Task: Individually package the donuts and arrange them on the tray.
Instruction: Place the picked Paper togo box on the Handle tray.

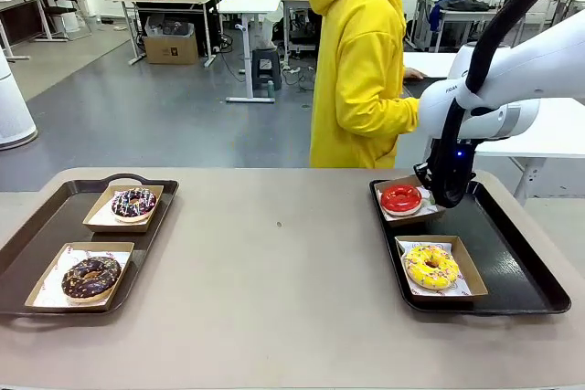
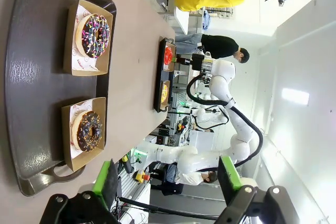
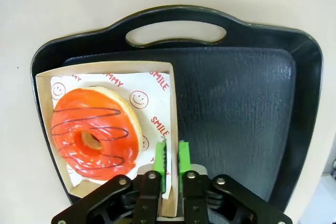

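**Four donuts boxed, two per tray; right pincer at the red donut's box**

Red donut [image 3: 95,129] sits in an open cardboard box [image 3: 169,108] lined with printed paper, at the far left corner of the right tray [image 1: 512,253], next to the tray handle. Yellow sprinkled donut [image 1: 431,266] is in its own box on the same tray, nearer the robot, just beside the red one's box.

Right gripper [image 3: 172,161] is down at the red donut's box. Green pads stand either side of the box's side wall with only a narrow gap between them. They're not pinching the cardboard.

Left tray [image 1: 55,216]: sprinkled dark donut [image 1: 134,203] in the far box, chocolate donut [image 1: 90,277] in the near box, boxes apart.

Left gripper [image 2: 168,182] is held up off to the left of the left tray, fingers spread wide, nothing between them.

A person in a yellow hoodie [image 1: 358,61] stands at the far side of the table [image 1: 274,262], behind the right tray.
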Controlling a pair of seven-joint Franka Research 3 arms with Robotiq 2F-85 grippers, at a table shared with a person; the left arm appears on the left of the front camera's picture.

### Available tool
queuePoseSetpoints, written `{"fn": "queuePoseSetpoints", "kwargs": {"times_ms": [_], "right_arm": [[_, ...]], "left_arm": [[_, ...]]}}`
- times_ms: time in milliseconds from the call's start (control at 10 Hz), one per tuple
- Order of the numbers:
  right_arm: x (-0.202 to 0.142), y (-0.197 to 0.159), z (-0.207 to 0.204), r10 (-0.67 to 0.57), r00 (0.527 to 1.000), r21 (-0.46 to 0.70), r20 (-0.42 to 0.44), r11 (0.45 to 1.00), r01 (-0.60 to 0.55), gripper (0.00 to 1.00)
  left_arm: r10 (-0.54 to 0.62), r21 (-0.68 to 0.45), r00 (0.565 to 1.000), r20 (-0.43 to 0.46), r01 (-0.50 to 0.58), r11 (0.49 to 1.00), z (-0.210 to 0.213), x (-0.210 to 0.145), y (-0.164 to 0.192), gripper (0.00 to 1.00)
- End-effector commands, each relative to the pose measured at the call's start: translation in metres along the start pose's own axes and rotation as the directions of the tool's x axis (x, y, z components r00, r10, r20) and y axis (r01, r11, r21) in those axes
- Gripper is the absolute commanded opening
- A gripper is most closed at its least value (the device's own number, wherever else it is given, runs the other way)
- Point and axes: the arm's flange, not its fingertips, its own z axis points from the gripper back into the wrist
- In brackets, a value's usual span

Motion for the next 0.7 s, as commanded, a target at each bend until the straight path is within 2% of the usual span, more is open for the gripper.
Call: {"fn": "queuePoseSetpoints", "kwargs": {"times_ms": [0, 100, 400, 600], "right_arm": [[0.0022, -0.0014, -0.0006, 0.023, 1.0, -0.005, -0.015, 1.0, -0.023, 0.89], [0.0017, -0.0016, -0.0007, 0.023, 1.0, -0.006, -0.017, 1.0, -0.023, 1.0], [0.001, -0.0033, -0.0006, 0.02, 0.999, -0.005, -0.024, 1.0, -0.02, 0.97], [0.0008, -0.0039, -0.0008, 0.023, 0.999, -0.003, -0.031, 1.0, -0.023, 1.0]], "left_arm": [[-0.004, -0.004, 1.0, 0.002, 0.004, 1.0, 0.0004, -0.0047, -0.0018, 1.0], [-0.004, -0.004, 1.0, 0.002, 0.004, 1.0, 0.0004, -0.0047, -0.0018, 1.0], [-0.004, -0.004, 1.0, 0.002, 0.004, 1.0, 0.0004, -0.0047, -0.0018, 1.0], [-0.004, -0.004, 1.0, 0.002, 0.004, 1.0, 0.0004, -0.0047, -0.0018, 1.0]]}}
